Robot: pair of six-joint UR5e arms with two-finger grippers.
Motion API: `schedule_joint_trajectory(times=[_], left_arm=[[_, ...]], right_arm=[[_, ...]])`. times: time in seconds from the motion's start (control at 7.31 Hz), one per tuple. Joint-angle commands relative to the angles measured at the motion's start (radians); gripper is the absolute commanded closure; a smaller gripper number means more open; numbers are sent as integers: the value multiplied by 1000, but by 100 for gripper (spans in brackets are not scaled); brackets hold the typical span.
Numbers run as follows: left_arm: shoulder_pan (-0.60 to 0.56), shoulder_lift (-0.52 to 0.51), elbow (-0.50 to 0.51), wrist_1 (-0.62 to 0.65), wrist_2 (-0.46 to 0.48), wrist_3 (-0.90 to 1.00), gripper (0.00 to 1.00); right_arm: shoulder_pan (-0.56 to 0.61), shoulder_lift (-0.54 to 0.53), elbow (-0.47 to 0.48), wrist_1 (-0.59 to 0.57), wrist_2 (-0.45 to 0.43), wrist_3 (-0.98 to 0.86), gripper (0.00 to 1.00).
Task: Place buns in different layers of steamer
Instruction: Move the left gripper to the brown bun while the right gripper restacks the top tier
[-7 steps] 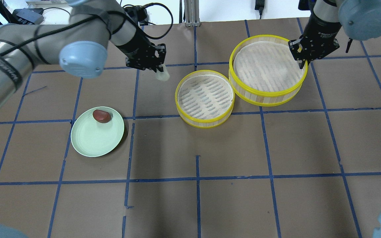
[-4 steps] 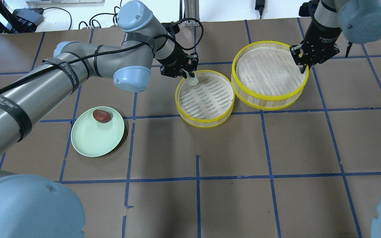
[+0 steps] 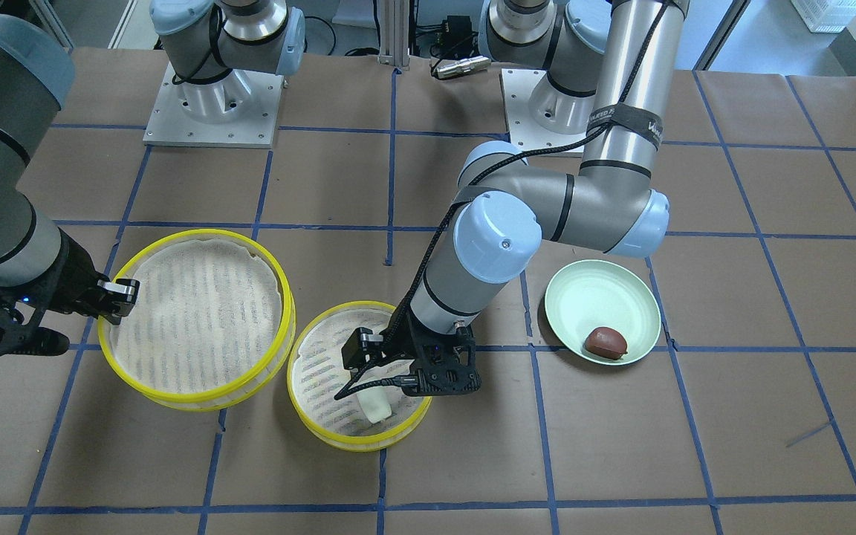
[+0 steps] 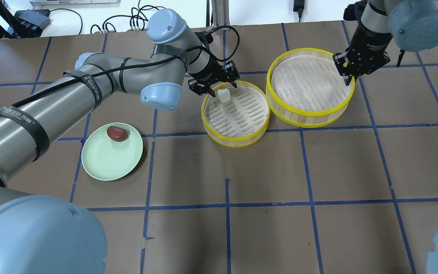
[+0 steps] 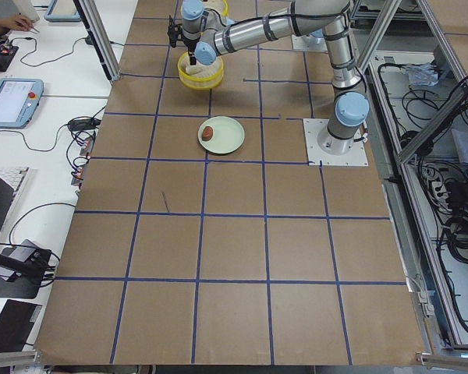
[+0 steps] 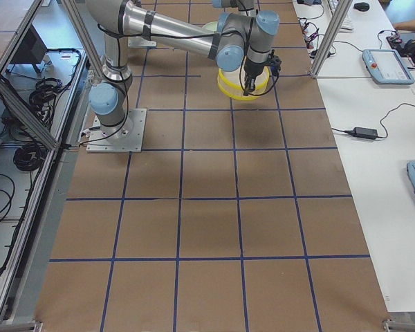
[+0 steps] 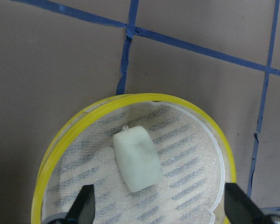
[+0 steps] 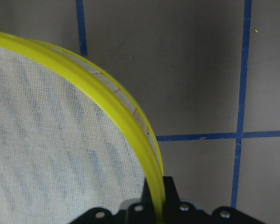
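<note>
Hovering over 1 steamer layer (image 4: pixel 235 140) on the brown surface (image 4: pixel 318 171), the left pincer (image 7: pixel 158 198) has its jaws spread wide, clear of the white bun (image 7: pixel 136 158), which lies on that layer's striped cloth close to the rim. Just beside that layer is the other layer (image 4: pixel 310 114), its yellow rim clamped tight in the right pincer (image 4: pixel 349 78). Well apart from the white bun's layer, on the side away from the other layer, the reddish-brown bun (image 4: pixel 117 133) sits on a pale green plate (image 4: pixel 105 163)
</note>
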Motion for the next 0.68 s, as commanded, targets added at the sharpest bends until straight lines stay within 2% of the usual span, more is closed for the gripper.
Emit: schedule_joint_trajectory(times=[0.0, 0.14, 0.41, 0.55], left_arm=[[64, 58, -39, -27, 124, 226, 0], [134, 102, -83, -65, 204, 349, 0], [320, 235, -270, -107, 213, 521, 0], [401, 283, -356, -107, 214, 543, 0]], right_arm=[[0, -1, 0, -2, 1, 4, 94], [2, -4, -1, -2, 2, 18, 94], [44, -7, -3, -30, 13, 162, 94], [101, 8, -3, -46, 11, 241, 94]])
